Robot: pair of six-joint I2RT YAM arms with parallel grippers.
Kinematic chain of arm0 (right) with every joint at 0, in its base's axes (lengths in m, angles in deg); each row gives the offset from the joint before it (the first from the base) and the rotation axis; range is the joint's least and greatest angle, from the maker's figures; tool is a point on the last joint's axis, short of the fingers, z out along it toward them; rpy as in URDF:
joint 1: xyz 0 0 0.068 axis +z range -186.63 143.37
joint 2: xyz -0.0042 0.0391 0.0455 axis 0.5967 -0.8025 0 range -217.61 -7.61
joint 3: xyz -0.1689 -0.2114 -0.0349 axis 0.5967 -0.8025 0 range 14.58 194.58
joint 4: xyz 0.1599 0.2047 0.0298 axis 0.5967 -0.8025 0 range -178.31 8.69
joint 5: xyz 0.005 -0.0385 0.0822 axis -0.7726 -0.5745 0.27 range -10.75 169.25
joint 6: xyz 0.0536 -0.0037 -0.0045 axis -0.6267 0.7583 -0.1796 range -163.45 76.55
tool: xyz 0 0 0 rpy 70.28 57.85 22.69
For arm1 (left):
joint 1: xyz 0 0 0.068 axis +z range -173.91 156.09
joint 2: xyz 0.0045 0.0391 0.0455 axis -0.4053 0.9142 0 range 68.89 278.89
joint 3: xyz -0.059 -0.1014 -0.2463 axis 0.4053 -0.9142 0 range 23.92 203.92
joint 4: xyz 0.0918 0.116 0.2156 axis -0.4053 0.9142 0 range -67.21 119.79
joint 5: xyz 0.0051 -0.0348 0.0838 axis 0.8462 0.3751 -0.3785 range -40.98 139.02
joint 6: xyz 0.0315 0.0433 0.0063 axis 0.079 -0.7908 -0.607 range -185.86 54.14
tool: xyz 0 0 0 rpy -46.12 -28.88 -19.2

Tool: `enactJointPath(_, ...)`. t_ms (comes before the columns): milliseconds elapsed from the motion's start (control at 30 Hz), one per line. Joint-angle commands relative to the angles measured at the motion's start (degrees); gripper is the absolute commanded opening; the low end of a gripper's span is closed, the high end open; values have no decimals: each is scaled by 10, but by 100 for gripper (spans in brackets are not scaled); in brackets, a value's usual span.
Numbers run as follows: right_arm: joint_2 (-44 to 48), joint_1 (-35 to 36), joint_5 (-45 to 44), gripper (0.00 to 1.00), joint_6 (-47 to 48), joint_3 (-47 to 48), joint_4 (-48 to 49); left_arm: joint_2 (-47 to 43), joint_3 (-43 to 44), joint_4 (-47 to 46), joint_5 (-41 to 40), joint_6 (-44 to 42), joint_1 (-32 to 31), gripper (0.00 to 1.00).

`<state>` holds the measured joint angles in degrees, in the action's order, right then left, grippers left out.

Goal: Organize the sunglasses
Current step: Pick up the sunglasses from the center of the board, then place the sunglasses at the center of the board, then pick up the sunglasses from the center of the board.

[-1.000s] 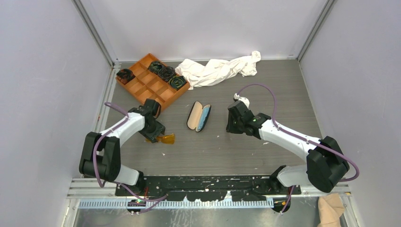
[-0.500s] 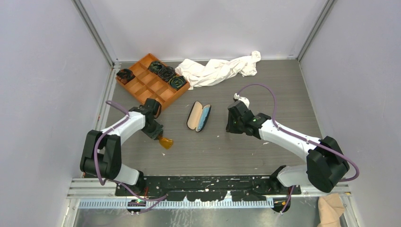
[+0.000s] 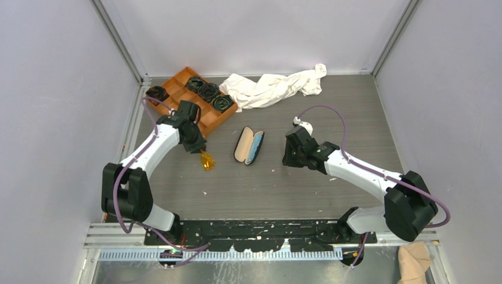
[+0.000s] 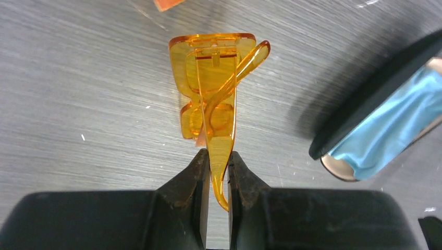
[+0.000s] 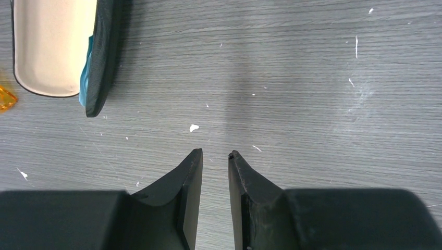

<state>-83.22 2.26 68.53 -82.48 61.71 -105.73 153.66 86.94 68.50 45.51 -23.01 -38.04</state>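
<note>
Left of the case point(image 3: 248, 147), sunglasses point(image 4: 211, 99) hang folded from the left gripper point(image 4: 219, 169), which is clamped on 1 amber arm, long axis running straight out from the fingertips. Case lies just to their right; left arm nearer. Right gripper point(image 5: 215, 156) sits beyond the case, jaws slightly apart, empty.

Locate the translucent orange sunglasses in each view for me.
Top external: translucent orange sunglasses left of centre, hanging from the left end effector.
Left wrist: sunglasses at centre, one arm pinched.
Right wrist: only an orange sliver at the left edge.
Shared landmark: open black oval glasses case, in all three.
</note>
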Motion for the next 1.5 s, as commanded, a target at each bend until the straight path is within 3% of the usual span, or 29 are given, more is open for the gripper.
enactJointPath(0, 15, 0, 12, 31, -20, 2, 22, 18, 22, 20, 70, -120, 2, 0)
enactJointPath(333, 4, 0, 24, 31, -32, 3, 32, 124, 47, 5, 103, -147, 2, 2)
enactJointPath(600, 7, 0, 26, 31, -33, -2, 33, 127, 48, 21, 94, -161, 2, 42)
enactJointPath(767, 5, 0, 28, 31, -32, 1, 34, 133, 61, 30, 101, -177, 2, 52)
enactJointPath(1100, 11, 0, 28, 31, -38, -11, 40, 166, 75, 62, 110, -272, 2, 47)
enactJointPath(1467, -2, 0, 29, 31, -37, 1, 38, 194, 74, 58, 110, -275, -8, 34)
